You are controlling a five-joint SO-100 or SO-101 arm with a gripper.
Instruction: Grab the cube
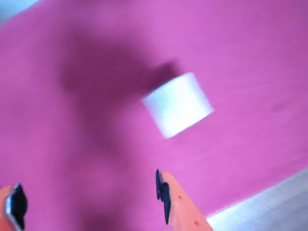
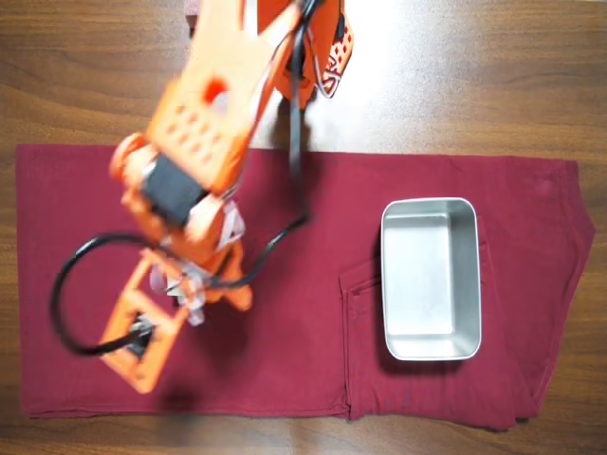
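Clearly nothing was grabbed yet: the orange two-finger gripper [image 1: 91, 204] hung spread wide and empty above the small pale matte cube [image 1: 177, 104] on the magenta cloth [image 1: 72, 120], the closing left to do.

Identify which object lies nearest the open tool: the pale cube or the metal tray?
The cube, on the cloth just ahead of the tool; the tray sits apart at the overhead view's right.

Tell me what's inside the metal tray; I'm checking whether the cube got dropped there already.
The metal tray is empty in the overhead view: only its bare shiny floor shows. The cube lies on the red cloth, ahead of the open gripper.
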